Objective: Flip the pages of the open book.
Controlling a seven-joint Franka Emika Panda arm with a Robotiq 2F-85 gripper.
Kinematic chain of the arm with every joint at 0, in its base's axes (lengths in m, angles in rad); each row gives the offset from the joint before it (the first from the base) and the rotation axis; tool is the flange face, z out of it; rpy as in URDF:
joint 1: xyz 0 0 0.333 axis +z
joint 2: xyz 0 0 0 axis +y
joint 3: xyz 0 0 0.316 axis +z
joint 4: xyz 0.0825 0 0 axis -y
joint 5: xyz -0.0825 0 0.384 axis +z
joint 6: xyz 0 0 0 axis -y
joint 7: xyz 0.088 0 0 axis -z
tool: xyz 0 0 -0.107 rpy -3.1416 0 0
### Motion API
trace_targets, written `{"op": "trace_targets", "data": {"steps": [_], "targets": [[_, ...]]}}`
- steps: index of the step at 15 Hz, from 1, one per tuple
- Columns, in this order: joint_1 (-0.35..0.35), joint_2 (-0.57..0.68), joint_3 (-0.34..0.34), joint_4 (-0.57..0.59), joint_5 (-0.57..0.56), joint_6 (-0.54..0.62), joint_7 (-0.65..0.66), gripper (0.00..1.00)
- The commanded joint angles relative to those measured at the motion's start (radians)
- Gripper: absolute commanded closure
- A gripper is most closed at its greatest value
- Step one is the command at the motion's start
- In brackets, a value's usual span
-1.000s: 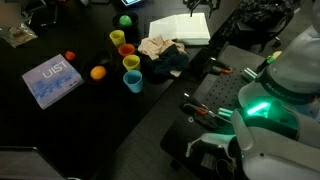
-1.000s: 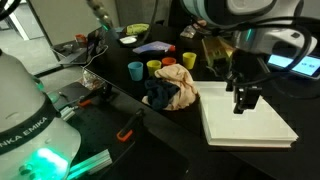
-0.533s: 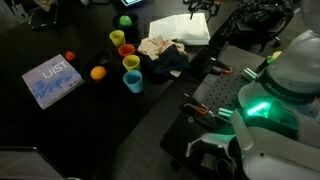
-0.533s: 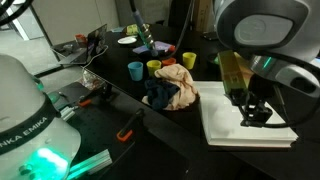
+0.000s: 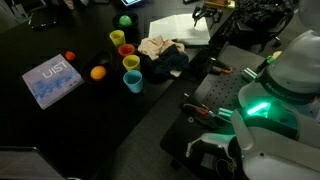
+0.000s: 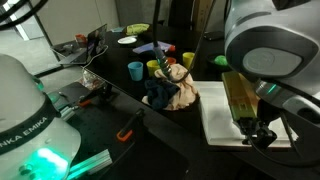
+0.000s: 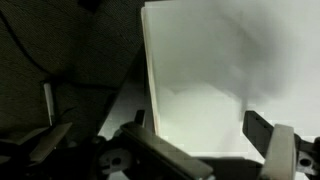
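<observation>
White open book (image 7: 220,70), end effector (image 7: 153,112) spread wide over it, blue "UIST" book (image 5: 52,80).

"EMIKA" on white robot base (image 6: 22,105), "UIST" — roughly — on blue book (image 5: 52,80)

On the table (image 5: 90,120) a heap of cloth (image 5: 160,52) lies between the cups (image 5: 131,62) and the open book (image 5: 178,28), with a closed book (image 5: 52,80) well apart past the cups.

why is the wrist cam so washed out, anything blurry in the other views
Wrist view: the open book reads overexposed white, detail lost, with a soft grey shadow across it. In an exterior view the arm close to the lens is soft and unfocused, and the green base light blooms.
</observation>
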Motion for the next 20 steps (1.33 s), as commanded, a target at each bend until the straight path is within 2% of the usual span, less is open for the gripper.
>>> {"op": "trace_targets", "data": {"steps": [1, 5, 9, 14, 20], "targets": [[-0.123, 0.030, 0.108, 0.039, 0.075, -0.014, -0.150, 0.00], [-0.236, 0.052, 0.203, 0.054, 0.155, -0.034, -0.282, 0.00], [-0.291, 0.052, 0.239, 0.060, 0.217, -0.078, -0.356, 0.00], [-0.305, 0.041, 0.235, 0.070, 0.298, -0.145, -0.413, 0.00], [-0.269, 0.034, 0.201, 0.079, 0.352, -0.195, -0.442, 0.00]]}}
